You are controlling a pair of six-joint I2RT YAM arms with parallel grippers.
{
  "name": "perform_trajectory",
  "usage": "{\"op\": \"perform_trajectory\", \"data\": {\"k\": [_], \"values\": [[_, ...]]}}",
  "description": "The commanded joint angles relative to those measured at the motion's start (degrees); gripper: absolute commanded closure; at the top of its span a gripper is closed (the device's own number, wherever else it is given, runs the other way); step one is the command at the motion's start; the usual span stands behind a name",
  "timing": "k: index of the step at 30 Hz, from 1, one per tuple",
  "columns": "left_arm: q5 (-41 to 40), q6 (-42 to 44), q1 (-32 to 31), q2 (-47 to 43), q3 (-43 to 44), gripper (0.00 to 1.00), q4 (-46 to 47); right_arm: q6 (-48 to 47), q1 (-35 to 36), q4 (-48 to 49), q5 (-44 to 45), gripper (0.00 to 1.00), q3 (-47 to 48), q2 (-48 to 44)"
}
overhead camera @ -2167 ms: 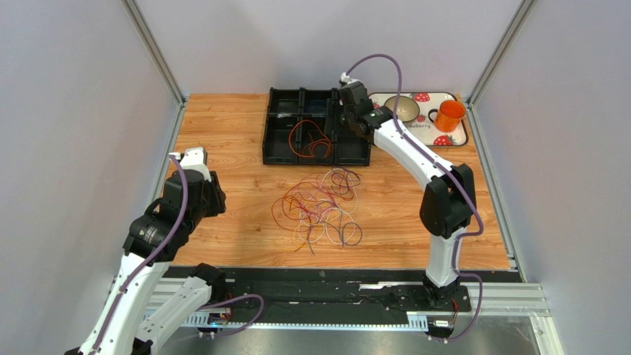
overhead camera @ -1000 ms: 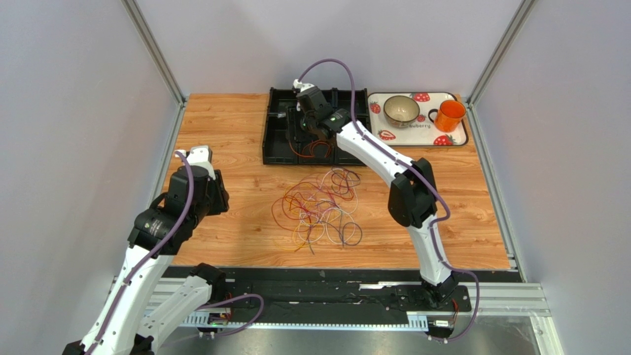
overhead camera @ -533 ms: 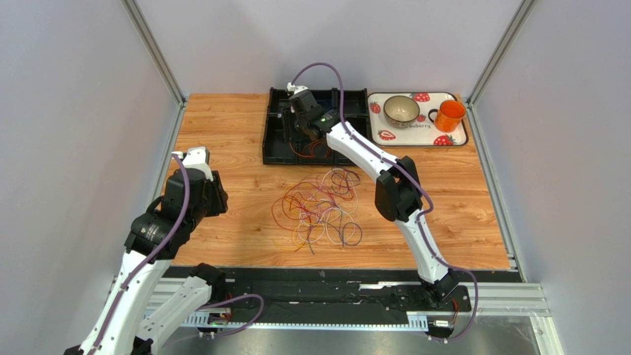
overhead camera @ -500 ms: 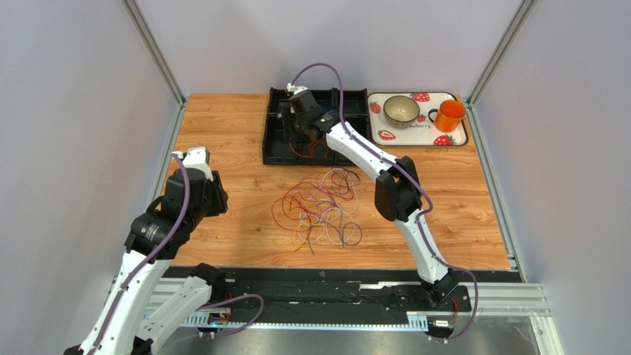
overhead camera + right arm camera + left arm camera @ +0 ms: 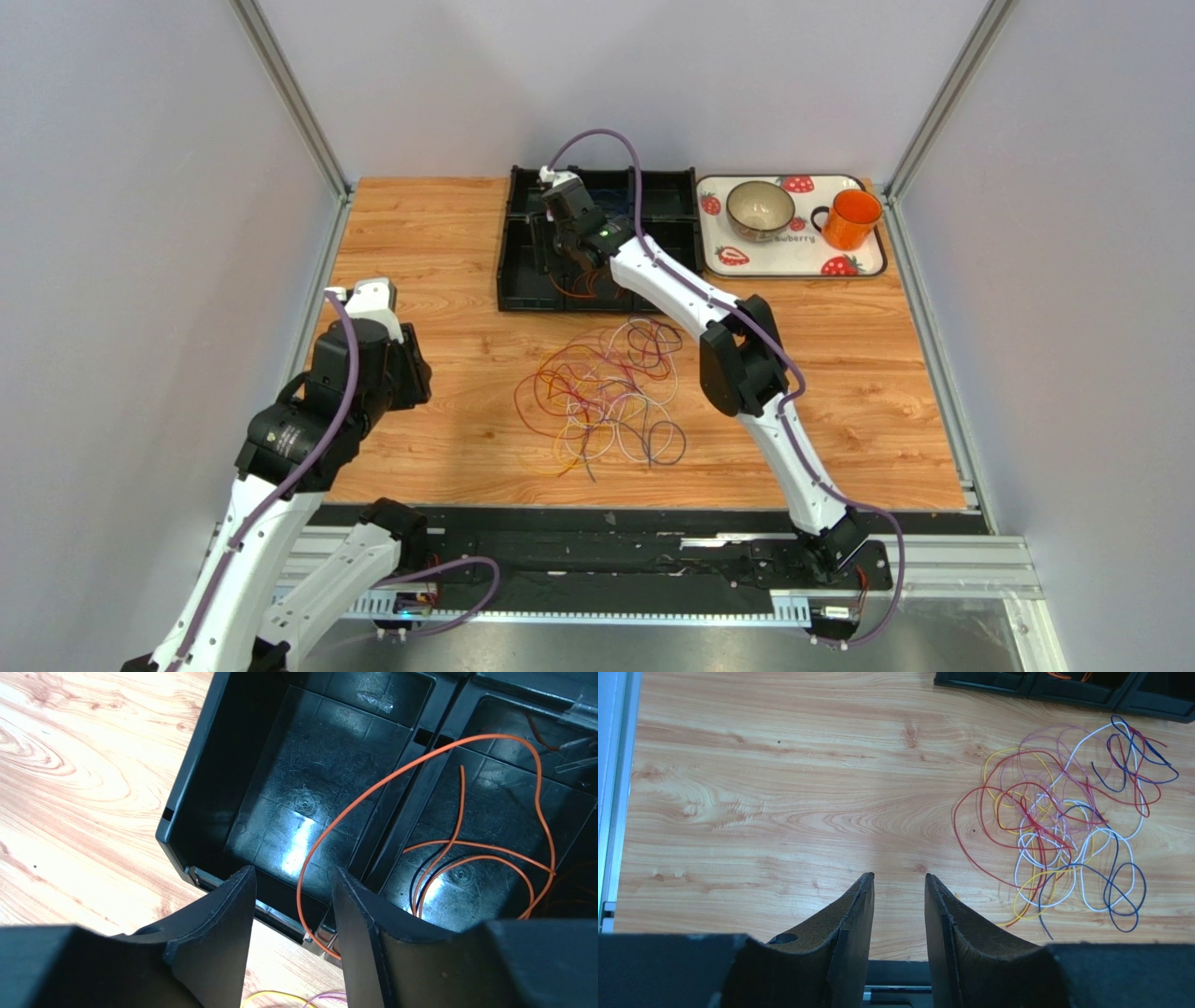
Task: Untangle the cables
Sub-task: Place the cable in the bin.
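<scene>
Top external shows our right arm [image 5: 687, 287] stretched far over the black bin [image 5: 519, 266], right claw [image 5: 291, 878] released above an orange cable [image 5: 393, 781]; our left claw [image 5: 898, 882] hangs released; tangled cables [image 5: 603, 392] sprawl across the worktop [image 5: 421, 252] middle, favouring no direction.

- Bare bench [image 5: 421, 252] lies open left of the cables [image 5: 603, 392].
- The black bin [image 5: 508, 280] and the right arm [image 5: 732, 357] crowd the cables' far and right sides.

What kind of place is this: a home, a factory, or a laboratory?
Most likely a robotics laboratory test cell. Two robot arms, left and right, stand at a wooden table enclosed by plain grey walls, with staged props: tangled cables and a black compartment box.
</scene>
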Motion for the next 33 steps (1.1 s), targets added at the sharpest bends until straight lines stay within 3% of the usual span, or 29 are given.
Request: {"op": "perform_trajectory", "data": {"k": [1, 16, 25, 33], "values": [[0.24, 0.85, 0.31, -0.37, -0.11, 0.59, 1.42, 0.47, 0.46, 2.51, -0.32, 0.54, 3.35, 1.11], [0.06, 0.85, 0.31, -0.46, -0.11, 0.59, 1.42, 1.35, 0.64, 2.95, -1.47, 0.68, 3.44, 2.16], [-0.38, 0.76, 0.31, -0.64, -0.2, 0.59, 1.25, 1.17, 0.47, 2.25, -1.46, 1.0, 3.52, 1.2], [-0.47, 0.67, 0.31, -0.64, -0.29, 0.59, 1.16, 0.91, -3.31, 3.65, -1.64, 1.0, -3.66, -5.74]]}}
